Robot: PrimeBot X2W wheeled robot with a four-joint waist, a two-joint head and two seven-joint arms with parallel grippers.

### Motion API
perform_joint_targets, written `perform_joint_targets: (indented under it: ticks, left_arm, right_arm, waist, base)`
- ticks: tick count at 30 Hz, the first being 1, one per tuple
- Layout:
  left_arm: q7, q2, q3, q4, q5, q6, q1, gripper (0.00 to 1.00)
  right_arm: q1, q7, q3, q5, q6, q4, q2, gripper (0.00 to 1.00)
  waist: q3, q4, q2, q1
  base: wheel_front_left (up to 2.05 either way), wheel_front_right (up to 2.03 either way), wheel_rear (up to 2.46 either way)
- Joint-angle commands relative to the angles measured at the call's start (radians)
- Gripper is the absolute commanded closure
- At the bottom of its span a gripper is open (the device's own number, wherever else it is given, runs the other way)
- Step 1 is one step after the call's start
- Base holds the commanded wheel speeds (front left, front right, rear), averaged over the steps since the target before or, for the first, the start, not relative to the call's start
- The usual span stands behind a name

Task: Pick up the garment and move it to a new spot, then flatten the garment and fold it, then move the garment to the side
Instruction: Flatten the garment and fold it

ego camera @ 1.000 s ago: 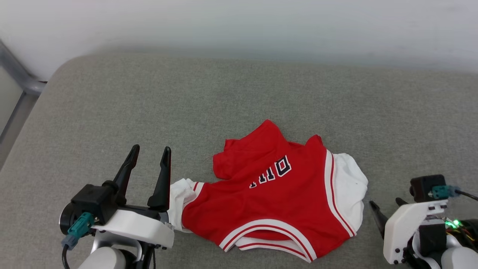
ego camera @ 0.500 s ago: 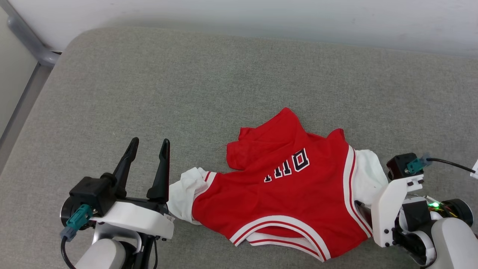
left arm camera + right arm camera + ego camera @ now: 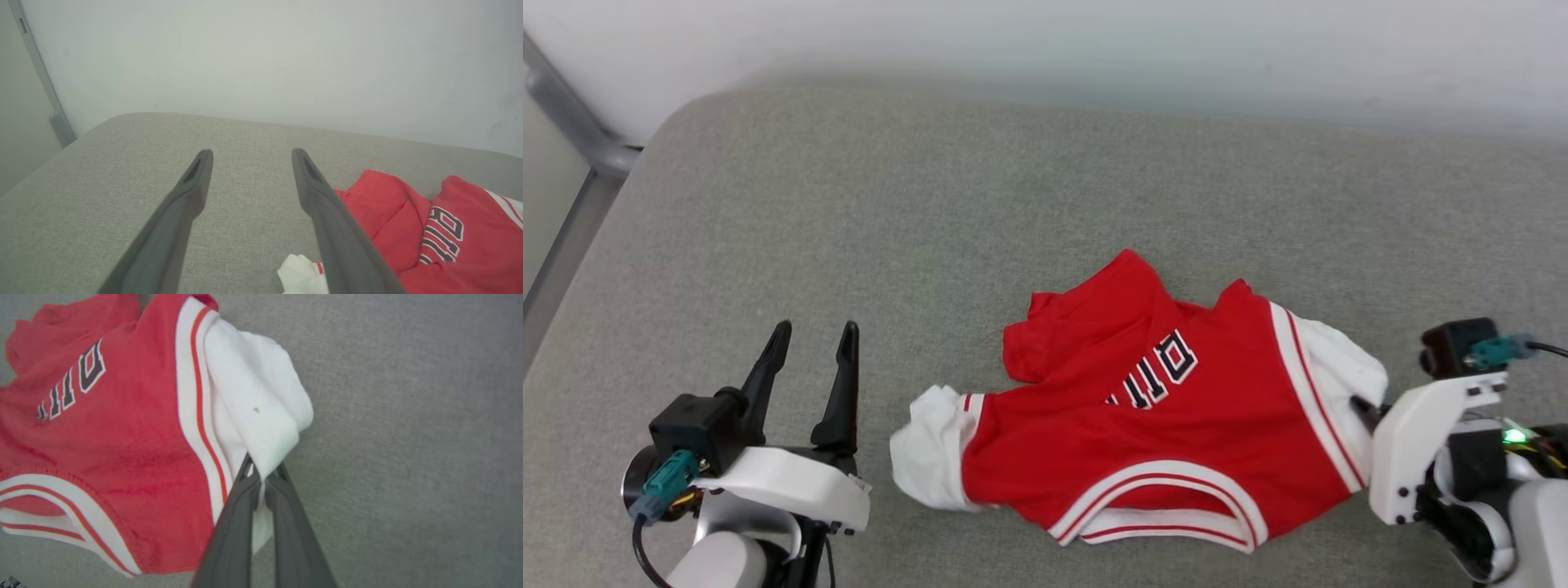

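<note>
Garment [image 3: 1160, 425] laid on grey fabric cushion [image 3: 931, 204], pale wall [image 3: 1045, 33] behind, its white edge pinched by right gripper [image 3: 263, 473], left gripper [image 3: 815, 327] spread.

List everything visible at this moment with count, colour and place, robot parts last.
garment: one, red with white trim and lining, crumpled on the cushion, centre-right.
cushion: one, grey fabric, under everything.
wall: one, white, behind the cushion.
metal bar: one, grey, far left by the wall.
left gripper: one, dark fingers open and empty, left of the garment, apart from it.
right gripper: one, dark fingers shut on the garment's white right edge.
</note>
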Motion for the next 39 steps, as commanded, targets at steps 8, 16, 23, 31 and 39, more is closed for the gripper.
perform_joint_targets:
  ticks: [8,16,23,31,39]
  left_arm:
    - [0.135,0.064,-0.019,-0.007,-0.037,-0.011,0.036,0.0]
    - [0.446,0.131,-0.138,-0.054,-0.1,-0.076,0.033,0.0]
    - [0.605,0.141,-0.215,-0.029,-0.14,-0.122,0.011,0.0]
    - [0.728,0.125,-0.287,0.117,-0.145,-0.191,-0.074,0.0]
    - [0.888,0.123,-0.395,0.191,-0.164,-0.251,-0.054,1.0]
  right_arm:
    - [0.125,-0.008,-0.145,-0.048,-0.001,-0.174,0.034,1.0]
    - [0.222,0.031,-0.2,-0.062,-0.001,-0.268,0.083,1.0]
    - [0.23,0.017,-0.187,-0.054,-0.001,-0.269,0.106,1.0]
    - [0.197,0.006,-0.171,-0.057,-0.001,-0.26,0.116,1.0]
    - [0.193,-0.004,-0.177,-0.063,-0.001,-0.247,0.118,1.0]
  waist:
    - [-0.057,-0.052,0.0,-0.0001]
    - [-0.063,-0.093,0.0,-0.0001]
    - [-0.036,-0.122,0.0,-0.0001]
    - [0.022,-0.142,0.0,-0.0001]
    - [0.029,-0.152,0.0,-0.0001]
  base:
    - [0.0,0.0,0.0]
    - [0.0,0.0,0.0]
    - [0.0,0.0,0.0]
    - [0.0,0.0,0.0]
    - [0.0,0.0,0.0]
